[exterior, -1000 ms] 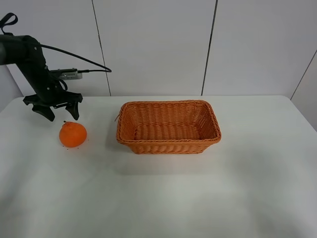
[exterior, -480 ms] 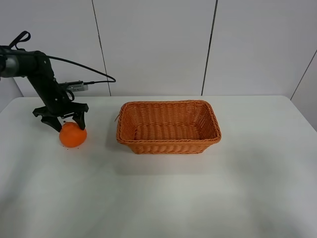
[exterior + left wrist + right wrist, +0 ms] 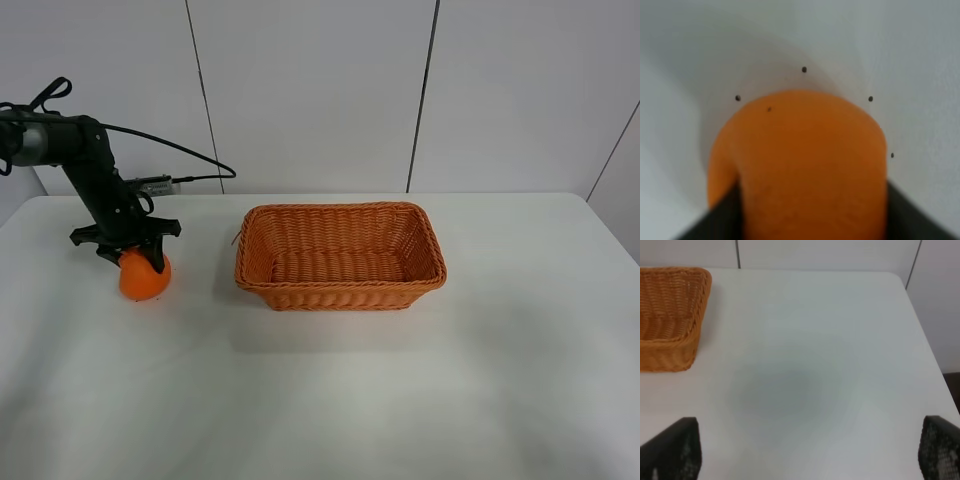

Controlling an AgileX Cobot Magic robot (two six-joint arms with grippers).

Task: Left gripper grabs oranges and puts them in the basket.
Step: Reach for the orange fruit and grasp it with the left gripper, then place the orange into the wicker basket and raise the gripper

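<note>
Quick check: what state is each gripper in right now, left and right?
Left gripper: straddles the orange; whether it is clamped cannot be told.
Right gripper: open, holding nothing.

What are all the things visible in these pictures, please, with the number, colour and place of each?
orange: one, bright orange, on the table, left of the basket
basket: one, orange-brown wicker, mid-table, nothing in it
table: one, white
wall panels: several, white, behind the table
cable: one, black, trailing from the left arm
left claw: one, black, down over the orange, fingers either side; grip unclear
right claw: one, black, open, over the table right of the basket
</note>
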